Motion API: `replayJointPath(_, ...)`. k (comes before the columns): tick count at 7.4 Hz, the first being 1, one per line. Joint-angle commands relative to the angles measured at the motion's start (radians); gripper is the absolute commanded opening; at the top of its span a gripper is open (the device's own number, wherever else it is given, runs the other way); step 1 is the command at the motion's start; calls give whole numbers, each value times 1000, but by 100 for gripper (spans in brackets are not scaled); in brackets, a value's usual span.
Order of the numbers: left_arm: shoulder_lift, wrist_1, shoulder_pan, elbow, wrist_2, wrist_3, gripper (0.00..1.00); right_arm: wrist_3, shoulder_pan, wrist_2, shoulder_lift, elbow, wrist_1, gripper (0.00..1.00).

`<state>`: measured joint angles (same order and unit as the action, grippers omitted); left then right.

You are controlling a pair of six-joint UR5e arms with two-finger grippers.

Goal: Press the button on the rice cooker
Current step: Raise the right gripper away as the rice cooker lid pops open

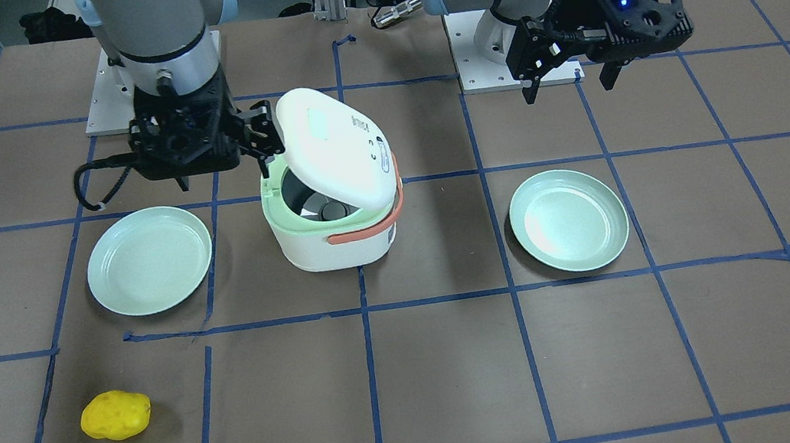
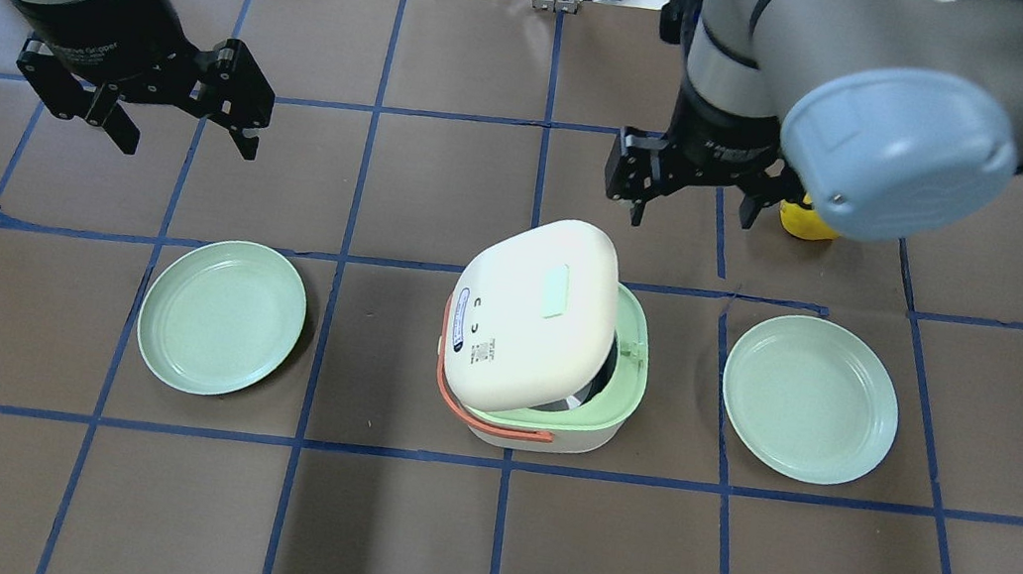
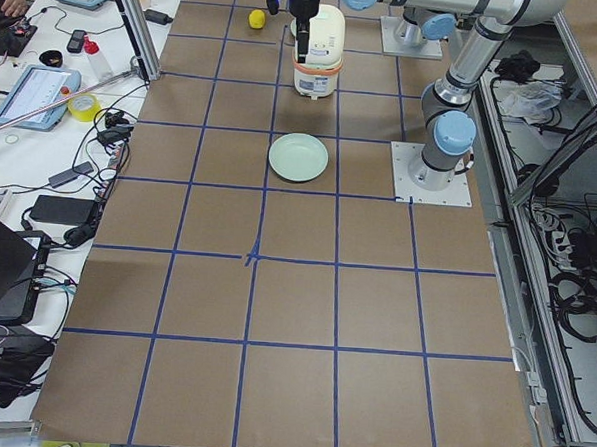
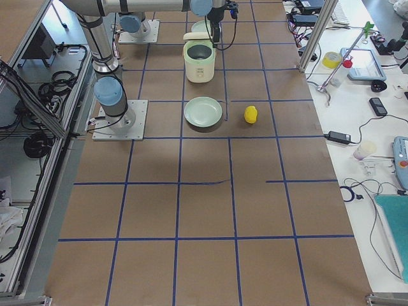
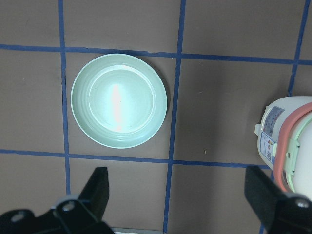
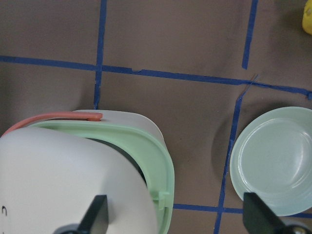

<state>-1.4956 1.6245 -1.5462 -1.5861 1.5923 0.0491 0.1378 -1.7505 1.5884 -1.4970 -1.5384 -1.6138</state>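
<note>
Brown table (image 2: 397, 531). White rice cooker (image 1: 326, 250) sits mid-table between left plate (image 2: 222, 316) and right plate (image 2: 809, 399), with the orange handle (image 1: 365, 232) lying against its body and the white lid (image 2: 530, 330) popped up, tilted over the pale-green rim (image 2: 637, 355). Both green plates hold only glare. Front-facing view looks under the lid into the dark inner pot (image 1: 307, 203), where a grey round piece (image 1: 332, 211) sits, possibly part of the pot, too small to tell; overhead the lid covers most of that. Both tools have fingers spread wide: left gripper (image 2: 187, 141) hangs above the table near left plate, right gripper (image 2: 692, 202) hangs high by the raised lid, its wrist view looking down on lid and rim. Yellow lump (image 1: 115, 415) shows whole in the front-facing view, well apart from the cooker; overhead it is mostly hidden behind the right arm (image 2: 891, 150).
</note>
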Motion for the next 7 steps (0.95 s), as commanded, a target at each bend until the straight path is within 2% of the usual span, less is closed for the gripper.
replayJointPath(1,0,0,0,0,0,0,100,-84,118,-8,0,107,43,100)
replayJointPath(2,0,0,0,0,0,0,100,-99,159,-8,0,136,48,100)
replayJointPath(7,0,0,0,0,0,0,100,-99,167,10,-3,144,49,100)
